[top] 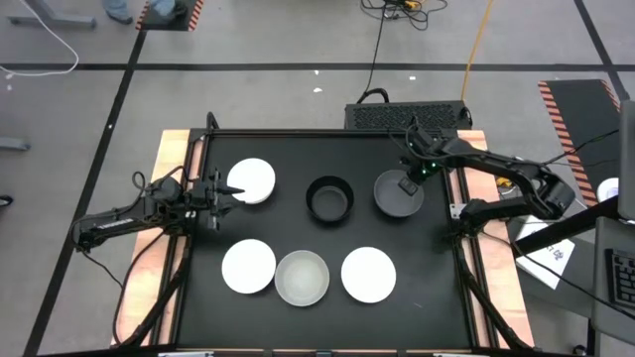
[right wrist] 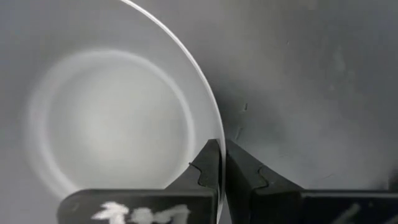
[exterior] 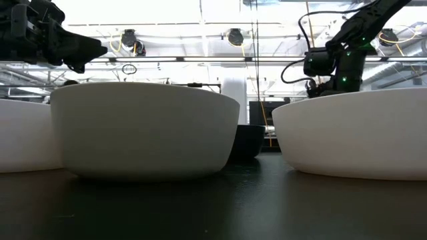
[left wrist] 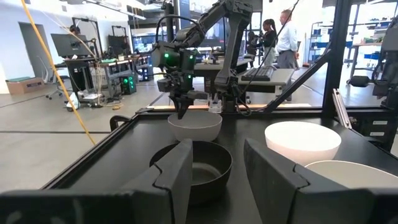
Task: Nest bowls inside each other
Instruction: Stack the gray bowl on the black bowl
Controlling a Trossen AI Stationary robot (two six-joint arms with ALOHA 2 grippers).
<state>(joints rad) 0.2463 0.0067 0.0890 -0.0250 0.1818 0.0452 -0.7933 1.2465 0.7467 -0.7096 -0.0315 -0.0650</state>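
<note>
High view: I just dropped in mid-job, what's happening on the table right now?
The right gripper has shut on the rim of the dark grey bowl at the table's far right. The left gripper hovers open beside a white bowl at the far left. The black bowl, two more white bowls and the light grey bowl sit separately; nothing is nested yet.

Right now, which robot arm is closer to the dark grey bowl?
The right one. The right gripper is shut on the rim of the dark grey bowl. The left gripper is far across the table, open, beside a white bowl.
</note>
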